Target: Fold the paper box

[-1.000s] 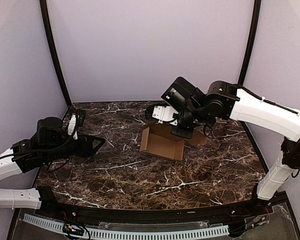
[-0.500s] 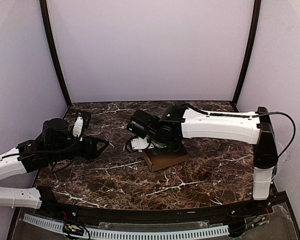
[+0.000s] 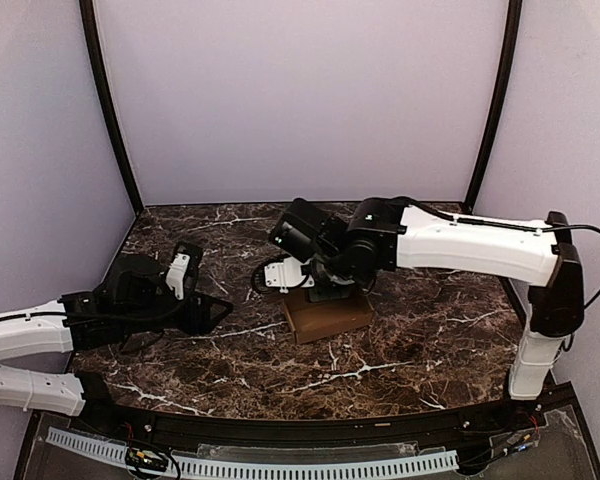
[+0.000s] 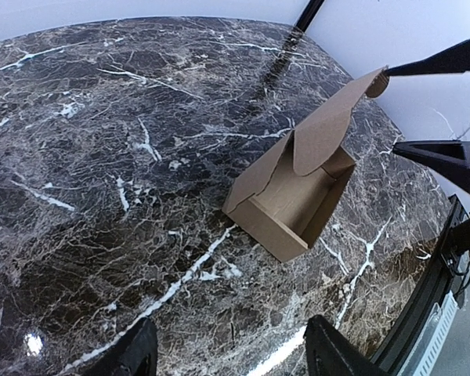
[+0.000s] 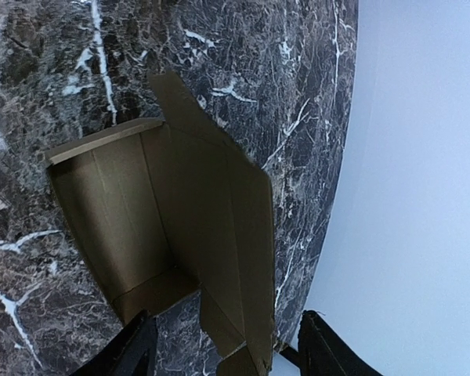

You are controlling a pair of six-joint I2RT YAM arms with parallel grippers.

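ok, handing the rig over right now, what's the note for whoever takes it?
Left gripper: open, empty, hovering short of the paper box.
Right gripper: open, one finger on each side of the lid edge, not clamped.
Box: on the table, tray walls up, lid standing open.
Done: tray formed.
Left: bring the lid down, tuck its flaps.

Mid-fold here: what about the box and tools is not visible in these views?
Left wrist view: right tool cut off by the frame edge; whether it touches the paper box lid is unclear.
Top view: the right arm hides the lid and that tool.
Right wrist view: lid's end flap runs off the bottom edge.
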